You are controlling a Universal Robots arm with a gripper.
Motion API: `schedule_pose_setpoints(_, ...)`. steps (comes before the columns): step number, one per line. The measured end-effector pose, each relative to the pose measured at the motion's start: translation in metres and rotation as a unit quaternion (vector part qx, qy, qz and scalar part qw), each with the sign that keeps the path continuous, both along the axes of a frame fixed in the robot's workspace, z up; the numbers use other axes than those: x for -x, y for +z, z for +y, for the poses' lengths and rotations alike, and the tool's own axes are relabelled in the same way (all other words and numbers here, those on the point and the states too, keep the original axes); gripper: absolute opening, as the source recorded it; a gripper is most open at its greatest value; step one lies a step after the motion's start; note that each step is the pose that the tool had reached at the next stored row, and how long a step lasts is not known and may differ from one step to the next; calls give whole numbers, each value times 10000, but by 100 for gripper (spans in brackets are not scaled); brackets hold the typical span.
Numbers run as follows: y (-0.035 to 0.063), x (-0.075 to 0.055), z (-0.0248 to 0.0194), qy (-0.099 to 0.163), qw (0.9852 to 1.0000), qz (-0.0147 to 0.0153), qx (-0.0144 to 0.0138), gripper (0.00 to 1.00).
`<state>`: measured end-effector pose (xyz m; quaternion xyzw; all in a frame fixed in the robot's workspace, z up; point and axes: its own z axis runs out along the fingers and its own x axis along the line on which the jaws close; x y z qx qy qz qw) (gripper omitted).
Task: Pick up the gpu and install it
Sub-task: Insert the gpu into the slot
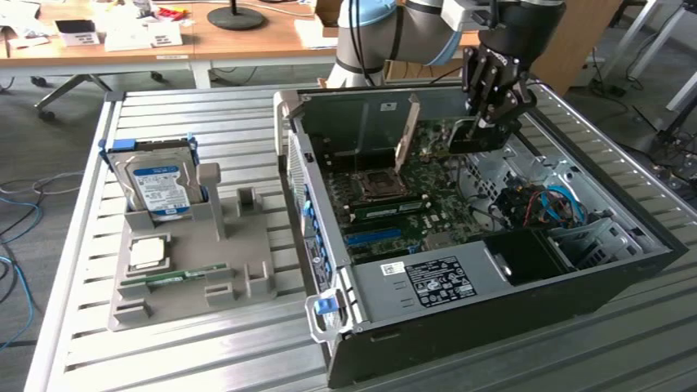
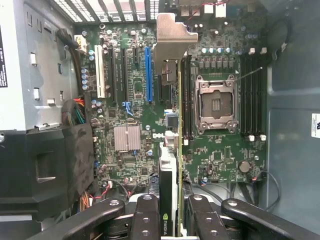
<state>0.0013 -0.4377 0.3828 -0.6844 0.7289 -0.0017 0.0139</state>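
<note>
Now fingers (image 2: 146, 216) hold the gpu (image 1: 477, 137) inside the case (image 1: 490, 327), over its motherboard (image 2: 215, 156).

The gpu (image 1: 476, 137) is black, the motherboard (image 1: 419, 192) green with a blue slot (image 2: 147, 75), the hard drive (image 1: 158, 184) blue-labelled.

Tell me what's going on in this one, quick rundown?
The robot arm's gripper is shut on the gpu, holding it on edge inside the open computer case, just over the motherboard. Whether the card's edge has reached a slot cannot be told. On the exterior view's left, a hard drive and a RAM stick sit in a grey holder.
</note>
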Motion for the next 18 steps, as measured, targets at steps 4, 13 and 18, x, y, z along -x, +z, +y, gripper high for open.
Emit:
schedule_pose_setpoints(4,-11,0,0,0,10000,0,11,27)
schedule_pose_setpoints(13,-35,0,0,0,10000,0,19,27)
schedule_pose_setpoints(18,-87,0,0,0,10000,0,19,27)
